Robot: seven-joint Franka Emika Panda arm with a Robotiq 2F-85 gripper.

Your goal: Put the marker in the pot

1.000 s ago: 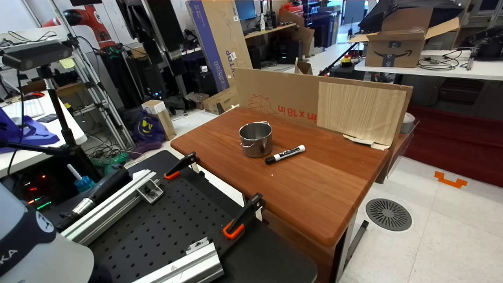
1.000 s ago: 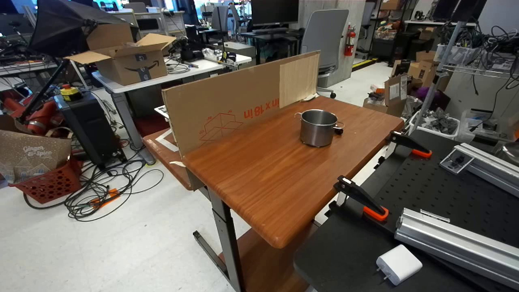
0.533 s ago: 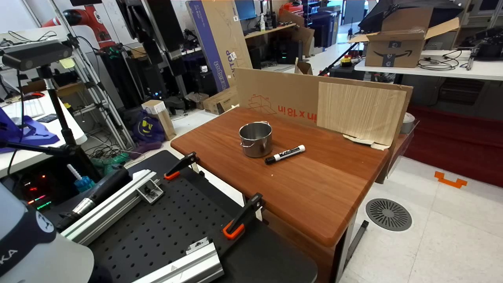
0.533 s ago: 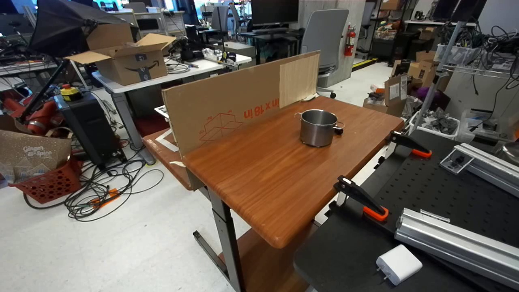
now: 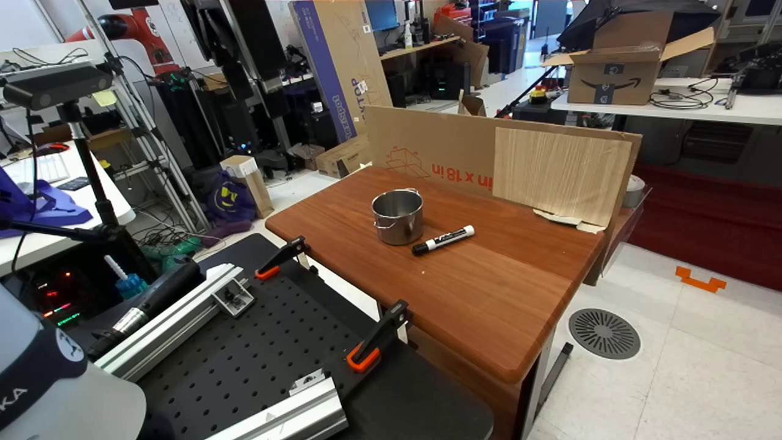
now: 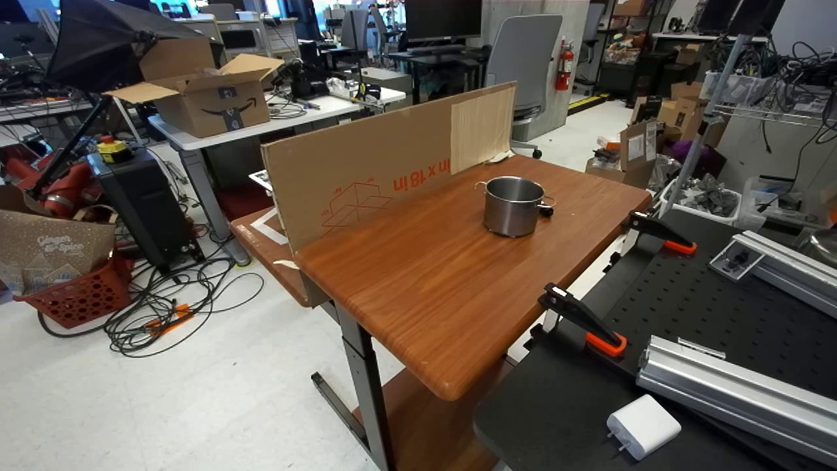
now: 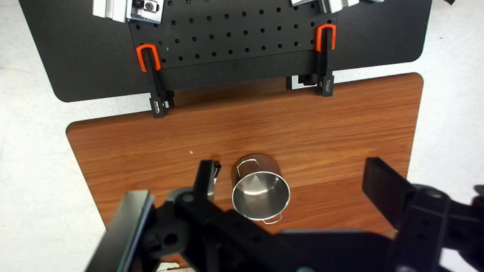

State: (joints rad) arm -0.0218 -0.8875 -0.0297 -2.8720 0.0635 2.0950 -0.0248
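We locate the pot [image 5: 399, 221] upright on the wooden table [image 5: 489, 293] in an exterior view; the marker [image 5: 443, 240] lies flat just to its right. In the wrist view, we observe the gripper [image 7: 290, 174] with its fingers set wide apart.

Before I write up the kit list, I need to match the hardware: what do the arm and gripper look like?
The arm, only partly in view, has a smooth, rounded pale grey-white shell, with a dark band bearing a round emblem and white letters "KA". The gripper is mostly black, with angular linkages and blocky fingers.
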